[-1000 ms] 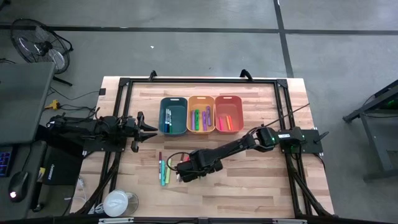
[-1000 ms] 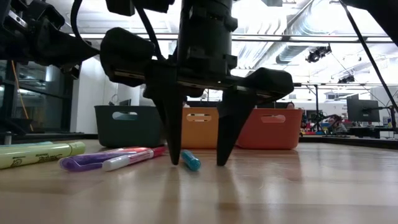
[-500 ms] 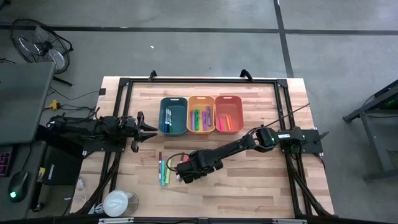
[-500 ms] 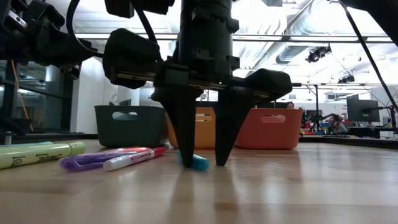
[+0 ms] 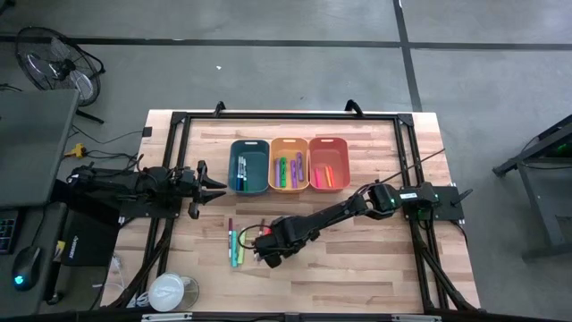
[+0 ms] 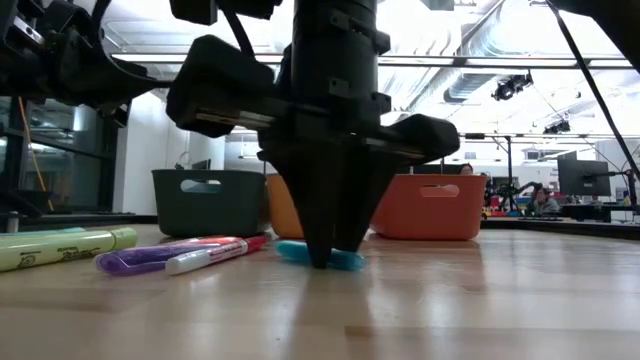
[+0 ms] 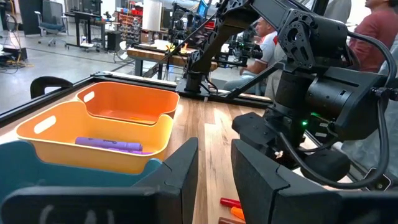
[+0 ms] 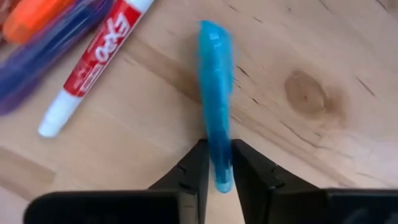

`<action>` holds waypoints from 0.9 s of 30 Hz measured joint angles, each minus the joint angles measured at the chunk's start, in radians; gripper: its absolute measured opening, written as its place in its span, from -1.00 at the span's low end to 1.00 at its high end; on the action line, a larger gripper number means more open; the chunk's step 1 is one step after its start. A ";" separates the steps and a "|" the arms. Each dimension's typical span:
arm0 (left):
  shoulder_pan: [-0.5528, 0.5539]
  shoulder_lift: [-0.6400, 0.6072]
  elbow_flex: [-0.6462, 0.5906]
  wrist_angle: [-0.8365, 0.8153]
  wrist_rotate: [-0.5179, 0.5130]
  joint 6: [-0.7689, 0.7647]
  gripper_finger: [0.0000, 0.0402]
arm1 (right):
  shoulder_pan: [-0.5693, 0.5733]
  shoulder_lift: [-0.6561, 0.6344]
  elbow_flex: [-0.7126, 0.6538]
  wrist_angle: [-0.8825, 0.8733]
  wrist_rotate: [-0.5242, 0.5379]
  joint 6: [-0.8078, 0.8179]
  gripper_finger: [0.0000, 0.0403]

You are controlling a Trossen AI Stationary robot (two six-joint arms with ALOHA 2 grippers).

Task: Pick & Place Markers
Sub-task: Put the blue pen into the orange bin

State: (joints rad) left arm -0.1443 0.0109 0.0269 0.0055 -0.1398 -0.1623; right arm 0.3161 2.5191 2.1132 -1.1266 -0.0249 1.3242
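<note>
We see the right gripper [image 6: 322, 262] down on the wood table [image 5: 357, 259], fingers [image 8: 194, 168] pressed tight on both sides of a blue marker [image 8: 215, 99], which lies flat on the tabletop w/ its far end sticking out past the fingertips. At approx 10 o'clock from that marker in the right wrist view lies a white-and-red marker [image 8: 93, 62] printed "EXPO", w/ a purple marker [image 8: 46, 53] and an orange one [image 8: 34, 15] just beside it.

More markers [image 5: 235, 243] lie at 9 o'clock of the right gripper, high view. Teal bin [image 5: 249, 165], yellow-orange bin [image 5: 289, 164] and orange bin [image 5: 328, 163] sit in a row at 12 o'clock, each w/ markers inside.

Left gripper [image 5: 214, 186] waits at 9 o'clock of the teal bin, fingers [image 7: 180, 168] parted, nothing between them.
</note>
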 joint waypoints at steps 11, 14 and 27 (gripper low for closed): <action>0.000 0.000 0.000 0.000 0.000 0.000 -0.53 | -0.001 0.000 0.000 0.000 -0.010 -0.137 -0.89; 0.000 0.000 0.000 0.000 0.000 0.000 -0.53 | -0.001 0.000 0.000 0.000 -0.012 -0.140 -0.89; 0.000 0.000 0.000 0.000 0.000 0.000 -0.53 | -0.001 0.000 0.000 0.001 -0.011 -0.138 -0.89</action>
State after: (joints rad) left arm -0.1444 0.0109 0.0269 0.0055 -0.1398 -0.1623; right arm 0.3149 2.5191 2.1132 -1.1259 -0.0354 1.1861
